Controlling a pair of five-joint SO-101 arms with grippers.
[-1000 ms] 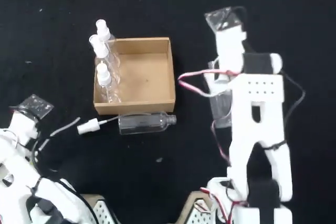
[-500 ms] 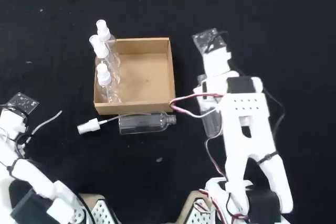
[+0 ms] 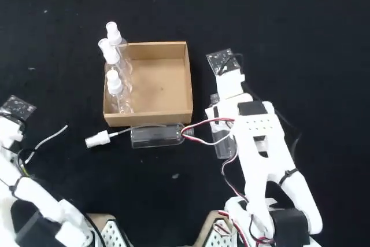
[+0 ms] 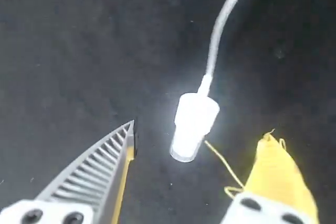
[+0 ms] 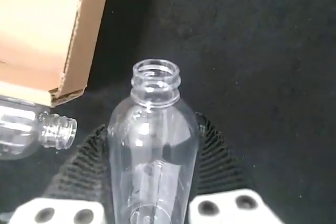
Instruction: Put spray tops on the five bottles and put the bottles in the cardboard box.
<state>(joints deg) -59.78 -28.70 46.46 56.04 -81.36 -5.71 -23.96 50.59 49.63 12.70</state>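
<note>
Clear plastic fills your right gripper point(image 5: 152, 132): its fingers are closed on the body of an uncapped bottle point(image 5: 152, 150). By my reading the grip sits just below the shoulder so that the threaded neck stays free to take a top. From the wrist view I cannot tell whether the bottle is upright or tilted.

Your left gripper point(image 4: 199, 132) hangs over the black bench point(image 3: 300, 39) with its fingers spread wide, one on each side of a white spray top point(image 4: 193, 124) without touching it. The top lies on its side, and its thin dip tube point(image 4: 220, 24) trails away from the gripper. That straddle suits a close on the cap itself, which is the stiff part, and not on the tube. The two grippers are well apart, so the top must be carried across to the held bottle.

Farther out, a second uncapped bottle point(image 3: 156, 136) lies on its side just beside the near wall of the cardboard box point(image 3: 189, 85). Its open neck points toward the right arm. A second spray top point(image 3: 97, 140) lies at its base end, and that top's tube reaches toward the bottle. These two look parked as the last pair.

Inside the box, three bottles with spray tops on point(image 3: 117, 93) stand in a row against one side wall. This leaves the rest of the floor free for the remaining two. I judge three of the five done and the fourth bottle about to get its top.
</note>
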